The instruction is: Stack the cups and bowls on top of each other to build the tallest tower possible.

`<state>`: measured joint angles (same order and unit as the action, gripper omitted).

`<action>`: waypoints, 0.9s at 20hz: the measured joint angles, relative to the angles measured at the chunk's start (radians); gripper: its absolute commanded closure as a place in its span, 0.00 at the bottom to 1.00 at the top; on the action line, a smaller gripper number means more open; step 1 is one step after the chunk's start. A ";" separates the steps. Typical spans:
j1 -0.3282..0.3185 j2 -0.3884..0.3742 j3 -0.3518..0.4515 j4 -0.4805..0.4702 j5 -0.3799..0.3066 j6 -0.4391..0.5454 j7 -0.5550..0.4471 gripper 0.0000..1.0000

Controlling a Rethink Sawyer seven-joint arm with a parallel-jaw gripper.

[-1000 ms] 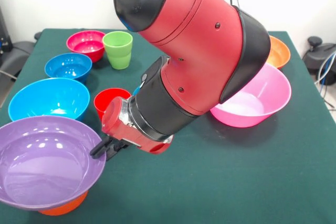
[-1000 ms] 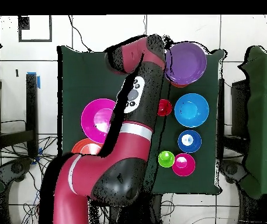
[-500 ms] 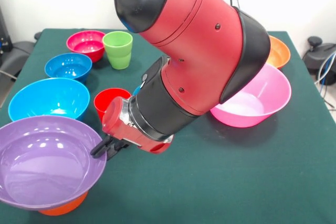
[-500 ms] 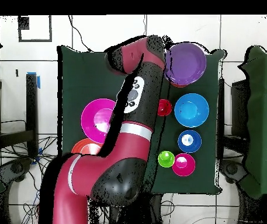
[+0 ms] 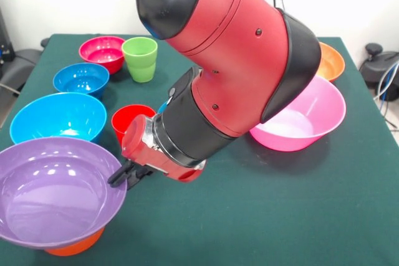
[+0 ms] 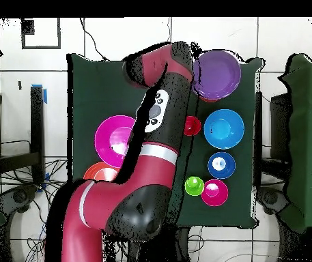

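Note:
My gripper (image 5: 118, 177) is shut on the right rim of the purple bowl (image 5: 53, 197), which rests tilted on an orange bowl (image 5: 75, 248) at the near left; together they form a two-bowl pile. In the overhead view the arm hides the gripper but the purple bowl (image 6: 216, 74) shows. The red cup (image 5: 128, 119) stands just behind the wrist. The green cup (image 5: 139, 58) stands further back, beside a small magenta bowl (image 5: 101, 52). A large light blue bowl (image 5: 57, 118) and a smaller blue bowl (image 5: 81, 79) stand along the left.
The huge hot-pink bowl (image 5: 299, 119) sits on the right, partly behind the arm, with a second orange bowl (image 5: 330, 60) behind it. The arm's thick red body spans the middle of the green table (image 5: 280, 216).

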<state>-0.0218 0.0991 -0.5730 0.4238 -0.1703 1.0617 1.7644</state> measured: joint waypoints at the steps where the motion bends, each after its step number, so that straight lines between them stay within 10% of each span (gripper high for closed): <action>1: 0.000 0.000 0.000 0.002 0.000 0.000 0.000 1.00; 18: 0.003 0.000 0.000 0.022 -0.017 0.000 0.000 1.00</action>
<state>-0.0184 0.0989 -0.5728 0.4458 -0.1871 1.0615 1.7644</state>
